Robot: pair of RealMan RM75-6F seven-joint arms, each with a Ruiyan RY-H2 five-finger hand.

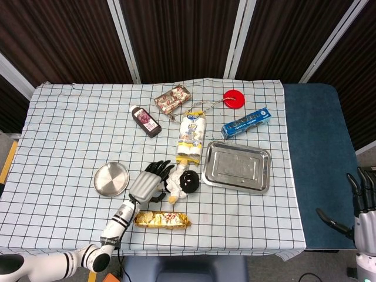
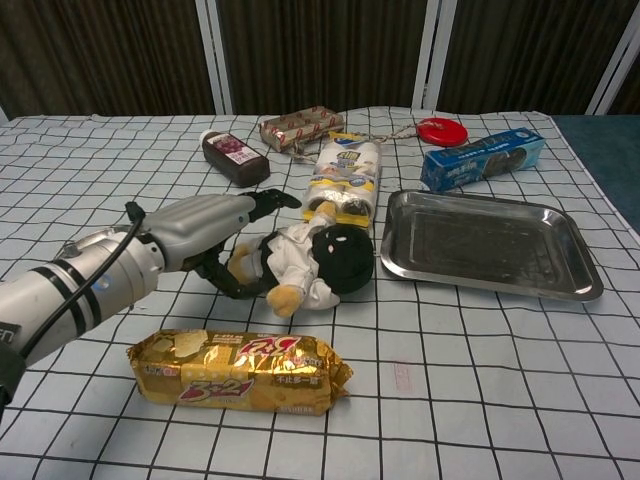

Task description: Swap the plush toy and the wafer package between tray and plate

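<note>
The plush toy (image 1: 183,181) (image 2: 322,259), black-headed in a white outfit, lies on the checked cloth between the round steel plate (image 1: 111,178) and the steel tray (image 1: 236,167) (image 2: 490,243); both are empty. The gold wafer package (image 1: 161,220) (image 2: 240,370) lies flat in front of the toy. My left hand (image 1: 150,180) (image 2: 216,237) is at the toy's feet, fingers stretched over the legs and thumb curled below them, not closed on it. My right hand (image 1: 364,202) hangs off the table's right side, fingers spread, holding nothing. My left arm hides the plate in the chest view.
Behind the toy lie a white-and-yellow snack pack (image 1: 191,137), a dark bottle (image 1: 145,121), a brown patterned packet (image 1: 173,98), a red disc (image 1: 234,98) and a blue biscuit box (image 1: 247,123). The blue table edge (image 1: 317,170) runs right of the cloth.
</note>
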